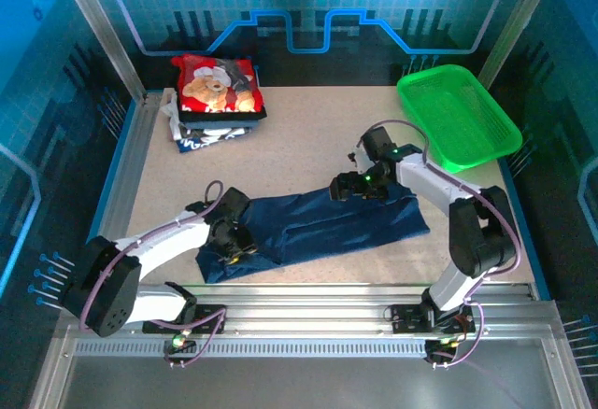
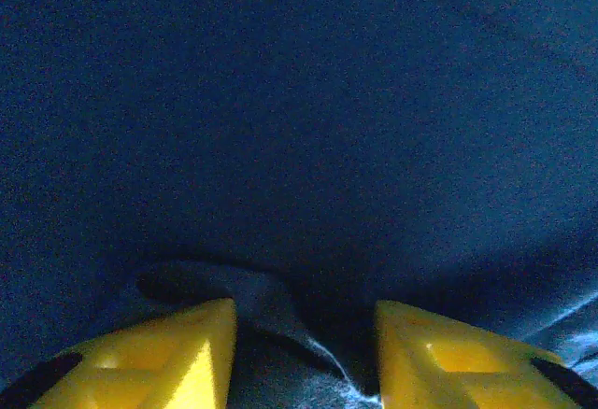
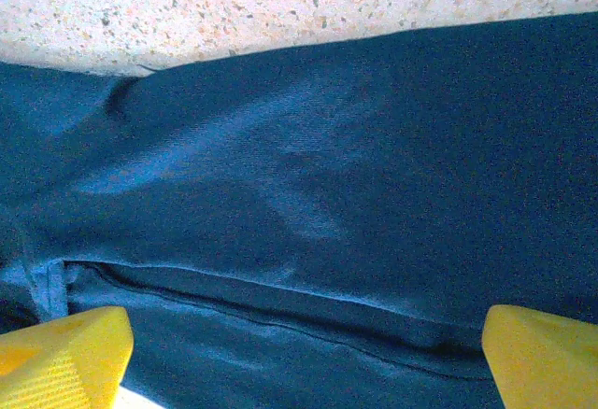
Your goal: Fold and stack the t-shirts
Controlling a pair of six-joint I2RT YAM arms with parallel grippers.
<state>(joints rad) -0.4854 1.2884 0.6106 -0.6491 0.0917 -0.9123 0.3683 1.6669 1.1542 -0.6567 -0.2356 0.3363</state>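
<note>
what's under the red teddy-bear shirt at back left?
The folded red teddy-bear print shirt tops a stack of folded shirts; only dark and white edges show. Their count and prints are covered.

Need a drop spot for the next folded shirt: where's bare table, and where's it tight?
Bare: far centre of the table, between the folded stack and the green basket; also the left strip between the stack and the navy shirt. Crowded: mid-table, left fingers and right fingers down at that shirt.
</note>
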